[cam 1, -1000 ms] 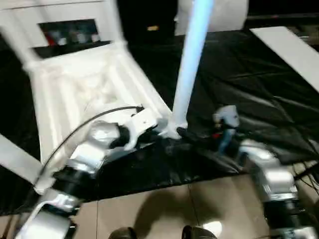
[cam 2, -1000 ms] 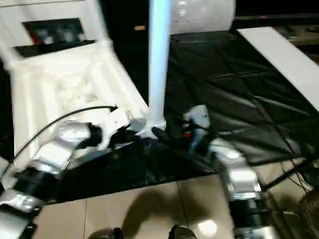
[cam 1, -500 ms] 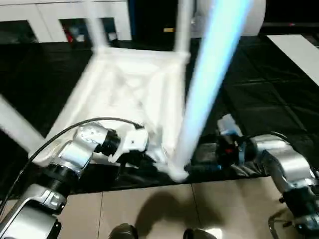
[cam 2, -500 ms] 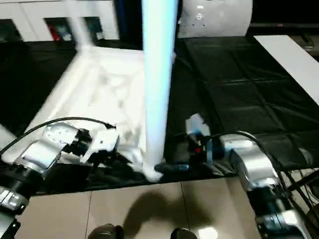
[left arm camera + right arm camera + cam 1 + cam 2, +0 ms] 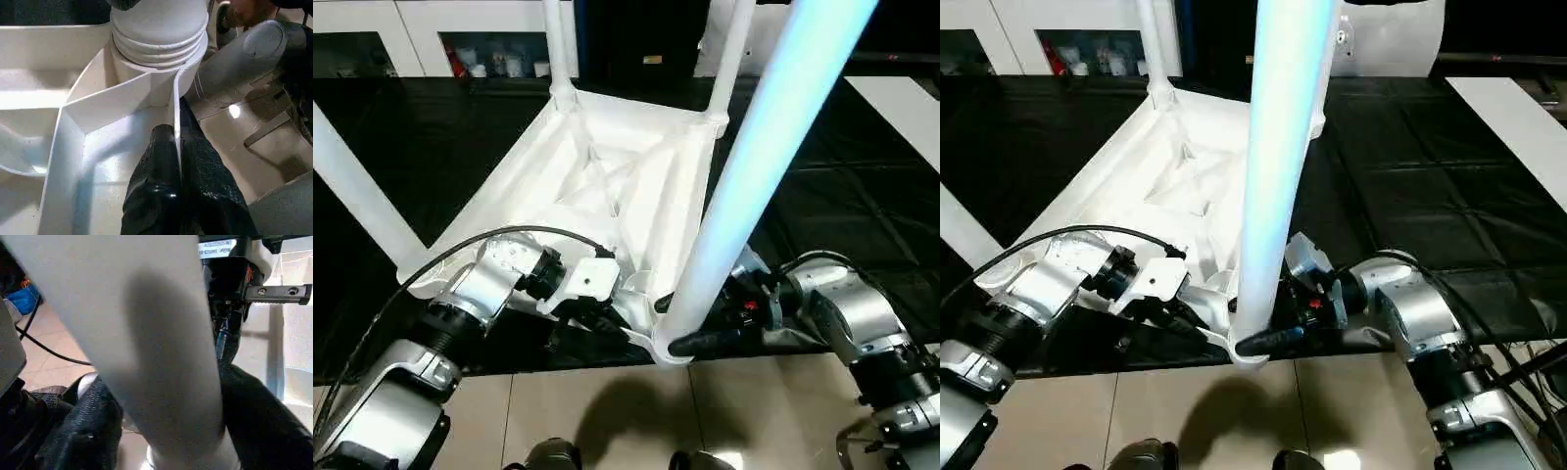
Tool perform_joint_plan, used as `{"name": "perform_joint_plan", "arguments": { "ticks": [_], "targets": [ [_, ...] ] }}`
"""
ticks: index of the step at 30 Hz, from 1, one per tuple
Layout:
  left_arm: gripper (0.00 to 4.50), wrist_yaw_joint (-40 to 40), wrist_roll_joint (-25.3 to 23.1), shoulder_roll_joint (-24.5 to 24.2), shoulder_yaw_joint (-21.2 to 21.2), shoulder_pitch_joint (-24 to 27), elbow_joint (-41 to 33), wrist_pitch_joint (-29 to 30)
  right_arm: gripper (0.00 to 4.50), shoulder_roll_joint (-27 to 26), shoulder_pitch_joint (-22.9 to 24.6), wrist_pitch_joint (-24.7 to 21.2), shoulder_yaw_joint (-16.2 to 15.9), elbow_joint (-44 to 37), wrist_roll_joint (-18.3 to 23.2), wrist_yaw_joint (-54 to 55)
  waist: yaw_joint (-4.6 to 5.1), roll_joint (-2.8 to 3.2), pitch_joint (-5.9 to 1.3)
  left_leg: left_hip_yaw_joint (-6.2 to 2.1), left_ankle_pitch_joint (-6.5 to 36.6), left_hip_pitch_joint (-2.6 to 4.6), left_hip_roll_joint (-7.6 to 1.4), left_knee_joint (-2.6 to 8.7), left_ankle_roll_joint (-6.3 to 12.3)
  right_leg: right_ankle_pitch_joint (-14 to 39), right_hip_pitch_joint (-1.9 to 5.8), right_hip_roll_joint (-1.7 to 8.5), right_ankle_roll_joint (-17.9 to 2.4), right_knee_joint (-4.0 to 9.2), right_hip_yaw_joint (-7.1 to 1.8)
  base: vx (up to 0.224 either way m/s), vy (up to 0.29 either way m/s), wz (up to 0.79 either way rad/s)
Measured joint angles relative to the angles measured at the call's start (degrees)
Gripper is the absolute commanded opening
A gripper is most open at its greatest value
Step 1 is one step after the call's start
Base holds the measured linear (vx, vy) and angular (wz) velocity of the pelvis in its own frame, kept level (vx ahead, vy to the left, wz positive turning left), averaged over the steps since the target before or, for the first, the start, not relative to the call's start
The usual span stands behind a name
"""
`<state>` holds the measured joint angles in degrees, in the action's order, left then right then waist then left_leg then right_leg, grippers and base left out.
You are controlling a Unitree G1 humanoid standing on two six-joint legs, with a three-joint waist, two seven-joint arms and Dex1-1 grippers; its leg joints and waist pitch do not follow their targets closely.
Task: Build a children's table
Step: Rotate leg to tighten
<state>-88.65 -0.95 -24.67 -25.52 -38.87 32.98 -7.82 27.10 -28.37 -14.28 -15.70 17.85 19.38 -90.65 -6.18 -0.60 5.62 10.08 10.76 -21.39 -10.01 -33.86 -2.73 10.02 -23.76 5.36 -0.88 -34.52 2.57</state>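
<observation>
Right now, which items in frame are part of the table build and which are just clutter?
Job:
- table top, upside down, ribs showing
- near leg, standing in its corner socket
- two far legs
- left gripper, shut on a rib
- right gripper, around the near leg's base

Lying about:
- white cabinet
- black sheet over the worktable

Silver forearms (image 5: 484,284) with black joint rings; a black cable (image 5: 460,250) arcs over the left one; white wrist bracket (image 5: 585,283); textured black fingers (image 5: 161,186); perhaps a red mark by the right wrist
</observation>
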Motion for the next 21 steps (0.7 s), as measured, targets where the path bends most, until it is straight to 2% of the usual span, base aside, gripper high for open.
{"name": "perform_joint_plan", "arguments": {
  "ticks": [6, 12, 15, 18, 21],
  "targets": [
    [0.0, -0.6, 0.0, 0.0, 0.0, -0.2, 0.6, -0.5, 2.24, 0.0, -0.7, 1.0, -0.5, 0.4, -0.3, -0.3, -0.29, -0.06, 0.0, 0.0, 0.0, 0.0, -0.02, 0.01, 0.0, 0.0, 0.0, 0.0, 0.0, -0.02, 0.02, 0.0, 0.0, 0.0],
    [0.0, -0.5, 0.4, 0.0, 0.5, -0.2, 1.0, 0.5, 2.16, -0.3, -0.3, 0.5, -0.2, -0.1, -0.2, 0.4, -0.27, -0.06, 0.0, 0.0, 0.0, 0.06, -0.02, 0.0, -0.01, 0.0, 0.0, 0.0, 0.0, -0.1, 0.01, 0.0, 0.0, 0.0],
    [0.0, -0.1, 0.9, -0.1, 1.0, 0.1, 1.0, 2.2, 2.15, -1.2, 1.9, -0.6, 1.3, -2.1, 0.3, 3.1, -0.22, -0.05, 0.0, 0.0, 0.0, 0.14, -0.03, 0.0, -0.08, 0.0, -0.01, -0.01, 0.0, -0.22, 0.0, 0.0, 0.0, 0.0],
    [0.0, 2.3, 1.1, -0.5, 2.8, 0.8, 1.0, 4.9, 2.14, -4.2, 4.3, -1.0, 3.2, -3.9, 0.2, 10.1, 0.27, -0.08, 0.01, 0.0, -0.1, 0.35, -0.08, 0.03, -0.56, 0.0, 0.02, -0.04, 0.0, -0.44, -0.01, 0.0, 0.0, 0.0],
    [0.0, 5.8, 0.6, -0.7, 4.2, 1.2, 0.8, 7.6, 2.1, -7.5, 6.1, -0.6, 5.3, -4.3, -0.6, 17.8, 1.52, -0.09, 0.02, -0.04, -0.1, 0.45, -0.09, 0.12, -0.62, 0.3, 0.03, -0.06, 0.5, -0.42, -0.02, 0.0, 0.0, 0.0]
  ]
}}
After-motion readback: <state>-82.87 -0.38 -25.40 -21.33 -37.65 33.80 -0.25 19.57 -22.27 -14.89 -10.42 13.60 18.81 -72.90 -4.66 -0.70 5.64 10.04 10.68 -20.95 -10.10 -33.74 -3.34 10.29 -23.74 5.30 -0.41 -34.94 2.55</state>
